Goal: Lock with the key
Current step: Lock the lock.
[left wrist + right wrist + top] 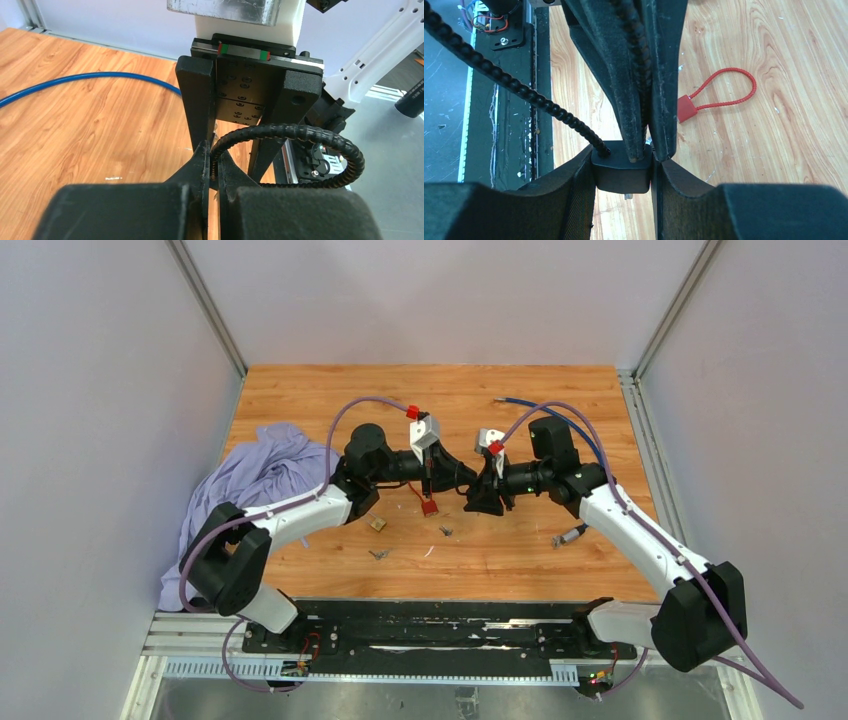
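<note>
left end effector (212, 161): pinched shut on the black beaded cable (310, 137), right at its end; judged to be steering that end toward the lock.
right end effector (623, 162): at a medium spread, clamped on the black lock body (621, 176); judged to be holding it firm as an anchor for the other arm.
task item location: the lock body is held off the surface (520, 570), mid-surface, where the two end effectors meet tip to tip.
cable path: loops out from the left fingertips and curves back toward the lock body.
key: not identifiable; small items (378, 525) lie on the surface near the left arm, too small to tell.
bystanders: red loop tag (685, 109) lies on the surface just beside the meeting point; lavender cloth (255, 475) at the left edge; blue cord (540, 405) at the far side.
stage: judged early; locking not yet done.
risk: a thin cable may slip in a tip pinch.
</note>
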Controlling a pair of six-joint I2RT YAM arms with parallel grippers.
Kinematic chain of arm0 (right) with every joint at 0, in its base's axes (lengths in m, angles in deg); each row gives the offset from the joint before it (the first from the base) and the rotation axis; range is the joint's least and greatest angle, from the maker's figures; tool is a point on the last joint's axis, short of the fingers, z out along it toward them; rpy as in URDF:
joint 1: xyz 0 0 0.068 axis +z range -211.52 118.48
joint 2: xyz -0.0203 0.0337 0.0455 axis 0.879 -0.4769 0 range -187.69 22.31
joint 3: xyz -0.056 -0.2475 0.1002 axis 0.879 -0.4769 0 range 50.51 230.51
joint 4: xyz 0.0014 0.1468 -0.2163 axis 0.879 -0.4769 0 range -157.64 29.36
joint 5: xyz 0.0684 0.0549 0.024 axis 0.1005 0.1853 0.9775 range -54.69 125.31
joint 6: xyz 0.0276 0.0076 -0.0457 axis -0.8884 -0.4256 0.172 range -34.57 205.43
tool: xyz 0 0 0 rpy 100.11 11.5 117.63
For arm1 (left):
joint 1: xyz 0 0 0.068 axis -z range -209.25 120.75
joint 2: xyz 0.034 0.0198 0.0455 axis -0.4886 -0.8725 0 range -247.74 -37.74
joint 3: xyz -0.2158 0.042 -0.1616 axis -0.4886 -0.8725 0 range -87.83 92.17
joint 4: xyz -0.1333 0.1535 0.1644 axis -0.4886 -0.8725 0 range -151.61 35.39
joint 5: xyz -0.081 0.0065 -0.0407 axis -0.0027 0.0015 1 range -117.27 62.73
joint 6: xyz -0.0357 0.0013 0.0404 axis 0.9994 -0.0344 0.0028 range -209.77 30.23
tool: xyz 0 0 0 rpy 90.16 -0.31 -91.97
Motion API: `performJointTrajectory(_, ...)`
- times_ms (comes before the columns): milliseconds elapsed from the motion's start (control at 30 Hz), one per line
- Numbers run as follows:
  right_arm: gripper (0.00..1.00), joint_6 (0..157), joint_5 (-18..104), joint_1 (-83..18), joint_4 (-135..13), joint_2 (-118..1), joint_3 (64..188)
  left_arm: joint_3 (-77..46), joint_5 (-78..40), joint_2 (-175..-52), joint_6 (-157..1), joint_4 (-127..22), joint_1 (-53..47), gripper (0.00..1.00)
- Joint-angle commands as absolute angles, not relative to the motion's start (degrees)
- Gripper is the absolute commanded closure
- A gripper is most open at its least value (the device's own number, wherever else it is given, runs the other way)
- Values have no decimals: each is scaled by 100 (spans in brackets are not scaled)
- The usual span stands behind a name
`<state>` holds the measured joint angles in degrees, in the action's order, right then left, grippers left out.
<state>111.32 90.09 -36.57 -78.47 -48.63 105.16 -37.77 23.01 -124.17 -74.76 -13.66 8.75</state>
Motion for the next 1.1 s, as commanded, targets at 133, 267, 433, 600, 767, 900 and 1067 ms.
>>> performJointTrajectory(133,99,10950,8466,-3783,-7456,-4743,10871,-4003,2382,-12558,-7620,-1542,995,100)
performJointTrajectory(267,99,10966,8487,-3788,-7469,-4773,10842,-3951,2330,-12523,-7564,-1541,991,96)
performJointTrajectory(433,99,11119,8540,-3779,-7477,-4830,10660,-3732,2364,-12431,-7340,-1540,855,68)
performJointTrajectory(600,99,11180,8588,-3779,-7502,-4933,10596,-3677,2346,-12277,-7145,-1493,571,47)
performJointTrajectory(767,99,11083,8440,-3786,-7540,-4966,10702,-3709,2344,-12153,-7351,-1749,403,38)
performJointTrajectory(900,99,10855,8199,-3794,-7539,-4950,10856,-3800,2142,-12109,-7651,-2039,292,34)
performJointTrajectory(1067,99,10550,7918,-3802,-7542,-5051,11132,-3817,1774,-12137,-7672,-2331,284,32)
